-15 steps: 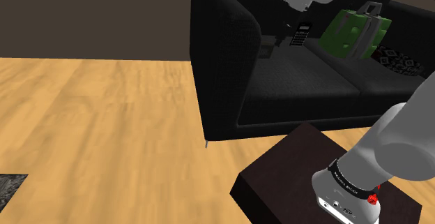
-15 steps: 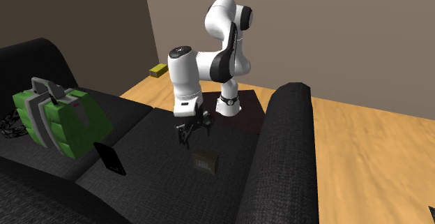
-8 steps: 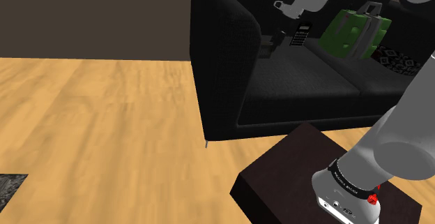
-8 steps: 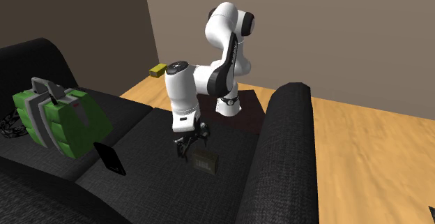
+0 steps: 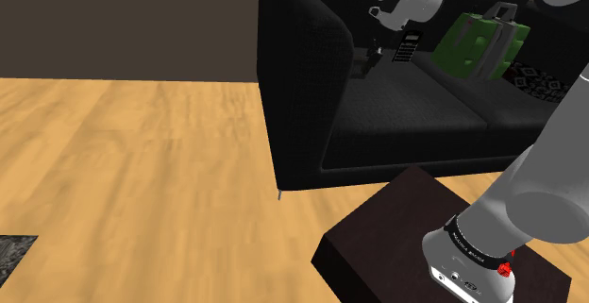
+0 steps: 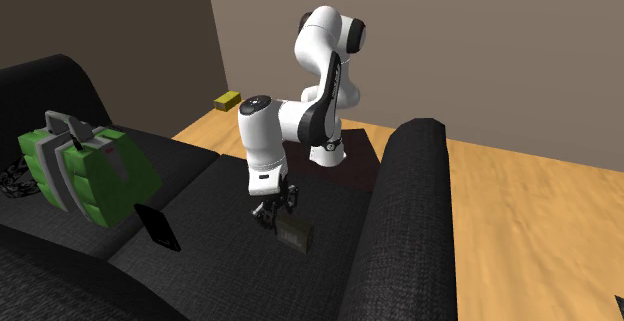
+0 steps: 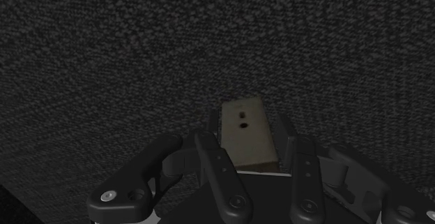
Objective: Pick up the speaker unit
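The speaker (image 7: 242, 121) is a small olive-brown box with two dark holes on its upper face. It lies on the black sofa seat (image 6: 215, 239) close to the armrest. My black gripper (image 7: 245, 146) is down over it, with one finger on each side pressing against it, so it is shut on the speaker. In the second exterior view the gripper (image 6: 272, 217) sits low at the speaker (image 6: 296, 234), which still rests on the cushion. From the shoulder view the gripper (image 5: 376, 51) reaches down beside the speaker (image 5: 362, 65) behind the armrest.
A green and grey bag (image 6: 85, 169) stands on the seat, with a black handset (image 6: 158, 227) leaning near it. The tall sofa armrest (image 6: 410, 219) rises right beside the speaker. A yellow block (image 6: 228, 100) lies on the wooden floor. The dark stand (image 5: 415, 230) sits before the sofa.
The arm came down and across to the speaker, and the fingers, wide apart before, have closed on its sides.
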You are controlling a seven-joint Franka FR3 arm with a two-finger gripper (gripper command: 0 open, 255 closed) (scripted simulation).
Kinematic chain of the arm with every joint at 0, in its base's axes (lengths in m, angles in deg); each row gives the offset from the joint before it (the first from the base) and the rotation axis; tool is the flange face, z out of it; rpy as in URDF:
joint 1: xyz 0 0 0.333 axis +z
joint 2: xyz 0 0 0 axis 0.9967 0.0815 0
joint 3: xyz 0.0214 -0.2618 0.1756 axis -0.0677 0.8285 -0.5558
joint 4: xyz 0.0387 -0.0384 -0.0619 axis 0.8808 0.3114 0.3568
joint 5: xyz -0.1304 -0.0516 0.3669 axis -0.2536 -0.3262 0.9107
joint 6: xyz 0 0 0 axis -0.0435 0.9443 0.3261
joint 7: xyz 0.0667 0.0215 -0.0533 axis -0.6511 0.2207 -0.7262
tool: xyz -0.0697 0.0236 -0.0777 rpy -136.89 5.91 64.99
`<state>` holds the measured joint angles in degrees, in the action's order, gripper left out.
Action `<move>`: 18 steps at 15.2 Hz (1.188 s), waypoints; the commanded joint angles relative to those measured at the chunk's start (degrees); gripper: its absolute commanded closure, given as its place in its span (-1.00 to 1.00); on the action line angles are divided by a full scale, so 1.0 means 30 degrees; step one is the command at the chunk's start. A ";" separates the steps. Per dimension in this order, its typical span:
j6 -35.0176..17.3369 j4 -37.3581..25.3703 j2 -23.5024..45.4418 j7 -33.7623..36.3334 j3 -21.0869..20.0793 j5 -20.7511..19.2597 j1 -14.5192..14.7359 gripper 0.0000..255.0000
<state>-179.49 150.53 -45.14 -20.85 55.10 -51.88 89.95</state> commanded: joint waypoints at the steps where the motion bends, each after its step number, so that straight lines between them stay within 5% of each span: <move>1: -0.0003 0.0011 0.0008 -0.0002 -0.0004 0.0003 0.0002 1.00; 18: 0.2714 -0.1957 -0.0971 0.0893 0.0196 -0.0927 0.0111 1.00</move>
<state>-172.01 145.06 -47.72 -18.51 55.69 -54.39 90.19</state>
